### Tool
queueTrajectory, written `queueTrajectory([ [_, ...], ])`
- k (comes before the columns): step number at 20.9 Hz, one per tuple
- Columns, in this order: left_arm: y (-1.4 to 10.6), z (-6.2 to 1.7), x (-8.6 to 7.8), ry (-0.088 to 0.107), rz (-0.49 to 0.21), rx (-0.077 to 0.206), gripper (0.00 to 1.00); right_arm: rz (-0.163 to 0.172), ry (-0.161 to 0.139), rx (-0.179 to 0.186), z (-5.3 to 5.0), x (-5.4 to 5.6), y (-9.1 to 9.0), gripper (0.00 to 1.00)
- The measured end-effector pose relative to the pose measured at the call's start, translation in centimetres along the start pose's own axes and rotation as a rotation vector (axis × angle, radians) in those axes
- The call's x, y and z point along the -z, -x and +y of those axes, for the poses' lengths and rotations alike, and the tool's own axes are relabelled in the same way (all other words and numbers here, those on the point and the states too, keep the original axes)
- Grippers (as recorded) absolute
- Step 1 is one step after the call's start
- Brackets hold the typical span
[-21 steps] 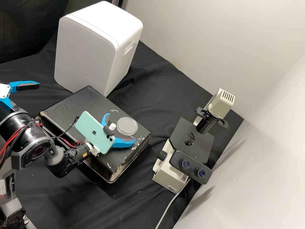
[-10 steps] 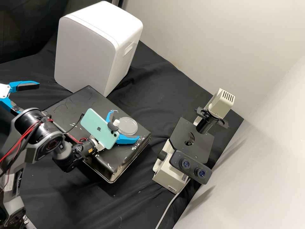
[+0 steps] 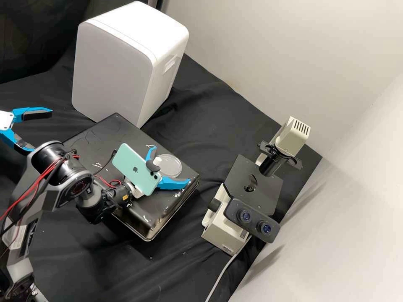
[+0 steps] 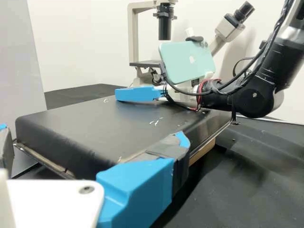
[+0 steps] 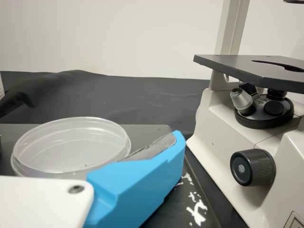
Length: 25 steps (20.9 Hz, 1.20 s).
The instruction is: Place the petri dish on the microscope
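right gripper [image 3: 171, 164] has slid forward to straddle the petri dish [image 5: 71, 145].
jaws wide open, empty; the dish between them looks light, slick, brittle: pinch its rim gently.

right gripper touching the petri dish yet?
Cannot tell. In the high view the right gripper straddles the petri dish, open; in the right wrist view a finger overlaps its rim, hiding any gap.
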Motion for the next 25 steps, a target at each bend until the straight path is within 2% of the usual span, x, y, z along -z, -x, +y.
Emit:
queueTrajectory([
  [2,0.0,0.0,0.0,0.0,0.0,0.0,1.0,-0.004,-0.001,0.001,0.03,0.0,-0.1,1.0],
  [3,0.0,0.0,0.0,0.0,0.0,0.0,1.0,-0.004,-0.001,0.001,0.03,0.0,-0.1,0.0],
  [16,0.0,0.0,0.0,0.0,0.0,0.0,1.0,-0.012,-0.001,0.009,-0.12,-0.14,-0.12,0.0],
  [22,0.0,0.0,0.0,0.0,0.0,0.0,1.0,-0.013,-0.008,0.007,-0.07,-0.19,-0.12,0.0],
  [25,0.0,0.0,0.0,0.0,0.0,0.0,1.0,-0.017,-0.022,0.004,0.06,-0.32,-0.13,0.0],
])
